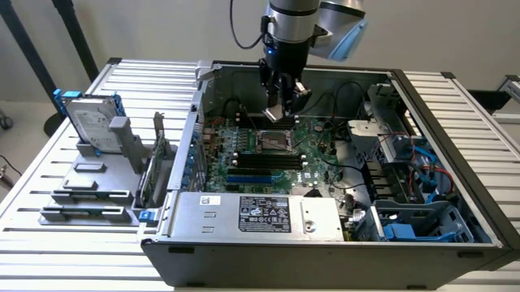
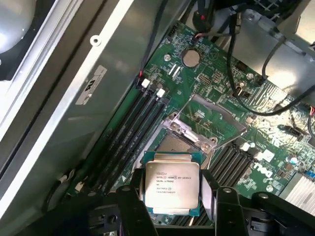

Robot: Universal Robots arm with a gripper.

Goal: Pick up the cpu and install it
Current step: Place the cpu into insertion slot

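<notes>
In the exterior view, the black two-fingered gripper (image 1: 281,104) on the silver-and-blue arm hangs inside the open dark-grey metal computer case (image 1: 243,243). It is above the green motherboard (image 1: 281,164). Between its fingertips sits the cpu (image 1: 274,113), a small flat square chip with a shiny silver-grey metal top. The chip is held tilted in the air, just above the open square socket (image 1: 274,141) and apart from it. Well off toward the exterior view's left, a larger silver hard drive with blue side rails (image 1: 91,125) stands upright on dull grey plastic holder blocks (image 1: 85,201) on the slatted table.

In the wrist view, the gripper (image 2: 172,194) is spread fairly wide, with its fingers (image 2: 132,204) clamped on two opposite edges of the cpu (image 2: 171,183). The printed lid faces the camera. Beyond the chip lies the socket (image 2: 178,143) with its hinged metal frame (image 2: 211,115) swung open, and black memory slots (image 2: 129,140) run beside it.

The chip looks light, stiff and thin. Its polished lid is probably slippery and its underside contacts delicate. The thin pale rim, gripped edge to edge as here, seems the right place to hold it.
</notes>
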